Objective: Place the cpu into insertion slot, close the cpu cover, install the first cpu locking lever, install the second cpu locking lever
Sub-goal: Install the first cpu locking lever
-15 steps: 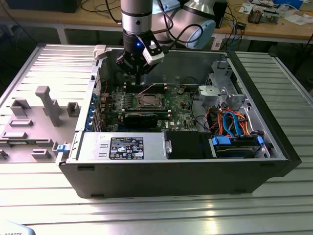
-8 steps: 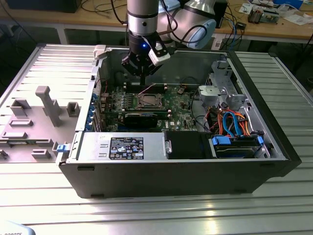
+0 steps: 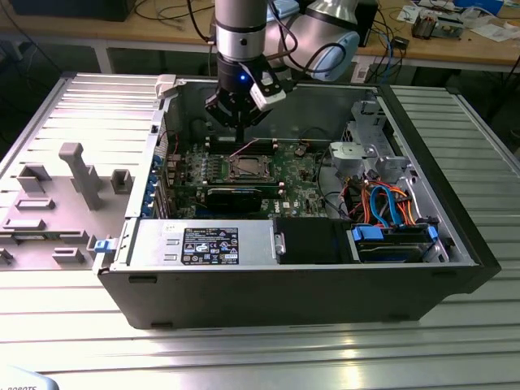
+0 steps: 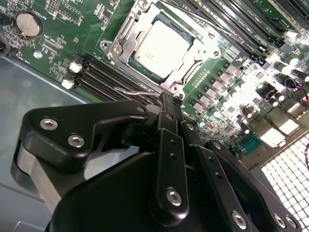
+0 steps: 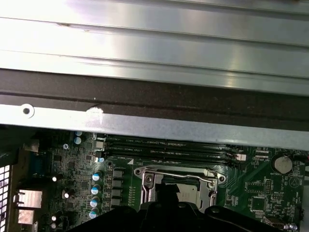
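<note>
1. Slatted metal bench; open case (image 3: 325,276) frame centre.
2. Cpu (image 4: 161,46) seated in slot, cover (image 4: 193,53) down.
3. Gripper (image 4: 166,104) pinched narrow, empty, beside socket.
4. Lever step likely; needs precise hooking.

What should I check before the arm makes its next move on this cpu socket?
1. cpu seated in the insertion slot: ok.
2. cpu cover down over the cpu: ok, as the second wrist view shows it.
3. locking levers latched: cannot tell.
4. gripper carrying nothing: ok, fingers shut and empty.
5. Gripper near the socket's edge, clear of the motherboard: cannot tell.
</note>
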Robot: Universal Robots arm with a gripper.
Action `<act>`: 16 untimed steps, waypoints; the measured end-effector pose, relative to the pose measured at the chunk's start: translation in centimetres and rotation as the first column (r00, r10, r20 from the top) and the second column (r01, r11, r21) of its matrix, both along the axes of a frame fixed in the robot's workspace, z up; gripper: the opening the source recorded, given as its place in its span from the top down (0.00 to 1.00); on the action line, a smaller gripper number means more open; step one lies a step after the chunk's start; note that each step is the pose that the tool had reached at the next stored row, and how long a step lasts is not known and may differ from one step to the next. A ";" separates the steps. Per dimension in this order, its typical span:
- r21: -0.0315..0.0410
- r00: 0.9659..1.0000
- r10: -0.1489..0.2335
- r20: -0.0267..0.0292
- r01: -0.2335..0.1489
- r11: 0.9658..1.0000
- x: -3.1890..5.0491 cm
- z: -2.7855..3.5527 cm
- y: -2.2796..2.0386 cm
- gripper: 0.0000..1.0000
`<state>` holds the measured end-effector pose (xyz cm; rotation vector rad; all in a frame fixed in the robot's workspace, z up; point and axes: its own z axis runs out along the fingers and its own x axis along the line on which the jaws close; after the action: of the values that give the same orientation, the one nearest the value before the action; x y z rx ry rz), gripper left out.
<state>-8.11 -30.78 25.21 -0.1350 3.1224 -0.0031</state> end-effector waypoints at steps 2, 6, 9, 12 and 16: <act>0.000 1.000 0.000 0.000 0.000 1.000 0.01 -0.01 0.00 0.89; 0.001 1.000 0.000 0.000 0.000 1.000 0.04 -0.08 0.00 0.89; 0.001 1.000 0.000 0.000 0.000 1.000 0.05 -0.14 0.00 0.89; 0.001 1.000 0.000 0.000 0.000 1.000 0.07 -0.17 0.00 0.89; 0.002 1.000 0.000 0.000 0.000 1.000 0.07 -0.18 0.00 0.89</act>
<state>-8.05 -30.78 25.03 -0.1351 3.1223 -0.0006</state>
